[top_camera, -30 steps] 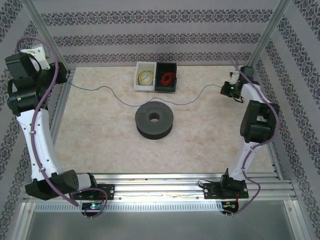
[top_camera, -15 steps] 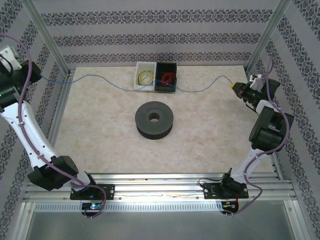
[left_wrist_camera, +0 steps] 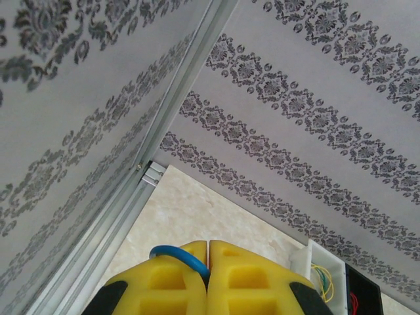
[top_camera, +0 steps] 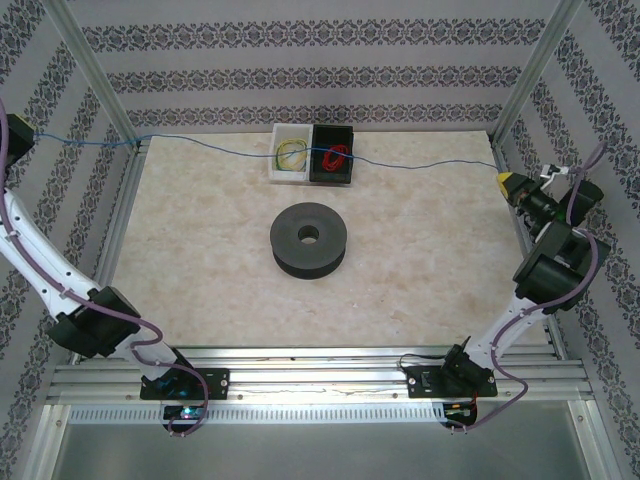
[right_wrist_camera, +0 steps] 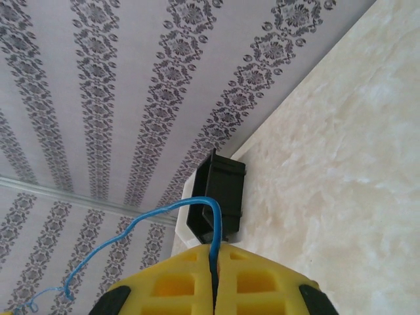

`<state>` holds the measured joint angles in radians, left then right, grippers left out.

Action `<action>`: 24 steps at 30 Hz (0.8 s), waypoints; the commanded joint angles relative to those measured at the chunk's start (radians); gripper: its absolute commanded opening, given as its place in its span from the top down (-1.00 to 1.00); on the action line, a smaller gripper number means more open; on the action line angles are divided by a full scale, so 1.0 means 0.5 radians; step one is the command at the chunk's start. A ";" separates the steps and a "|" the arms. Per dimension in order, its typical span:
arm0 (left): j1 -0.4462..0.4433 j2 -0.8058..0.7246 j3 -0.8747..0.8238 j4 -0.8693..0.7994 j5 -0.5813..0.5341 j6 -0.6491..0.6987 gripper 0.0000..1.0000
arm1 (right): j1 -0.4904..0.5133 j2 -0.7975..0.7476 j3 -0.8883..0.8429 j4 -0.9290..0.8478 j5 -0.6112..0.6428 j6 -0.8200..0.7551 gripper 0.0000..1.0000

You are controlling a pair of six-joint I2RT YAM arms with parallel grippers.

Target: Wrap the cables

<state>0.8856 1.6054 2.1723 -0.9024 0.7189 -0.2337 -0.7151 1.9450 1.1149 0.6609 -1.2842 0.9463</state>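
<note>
Left gripper [left_wrist_camera: 208,246] and right gripper [right_wrist_camera: 215,252], yellow pads pressed together, each pinch one end of the blue wire [top_camera: 420,164]. The wire runs nearly straight from side to side along the far part of the table [top_camera: 200,270]. Seen from above, it crosses the white bin [top_camera: 281,170] and the black bin [top_camera: 333,172]. The black spool [top_camera: 309,238] lies flat at mid-table, apart from the wire.

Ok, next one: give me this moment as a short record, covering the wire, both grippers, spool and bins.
wire: blue wire pulled nearly straight between both grippers, crossing the bins
left gripper: shut on blue wire, far left
right gripper: shut on blue wire, far right
spool: black spool in the middle, nothing wound on it
bins: white bin holds yellow coil; black bin holds red coil
</note>
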 commanded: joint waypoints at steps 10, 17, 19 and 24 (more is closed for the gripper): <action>0.115 0.191 0.360 0.006 -0.150 -0.079 1.00 | -0.165 0.084 0.063 -0.008 0.204 0.001 1.00; 0.113 0.199 0.400 -0.031 -0.132 -0.088 1.00 | -0.156 0.057 0.075 -0.011 0.182 0.021 1.00; 0.015 0.155 0.374 -0.067 -0.184 -0.032 1.00 | -0.071 -0.027 0.079 -0.209 0.220 -0.123 1.00; -0.507 -0.008 0.242 -0.173 -0.475 0.170 1.00 | 0.321 -0.221 0.304 -1.230 0.531 -0.849 1.00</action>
<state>0.7238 1.6707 2.3226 -0.9985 0.6247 -0.2230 -0.6392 1.9072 1.1805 0.3431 -1.1831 0.7589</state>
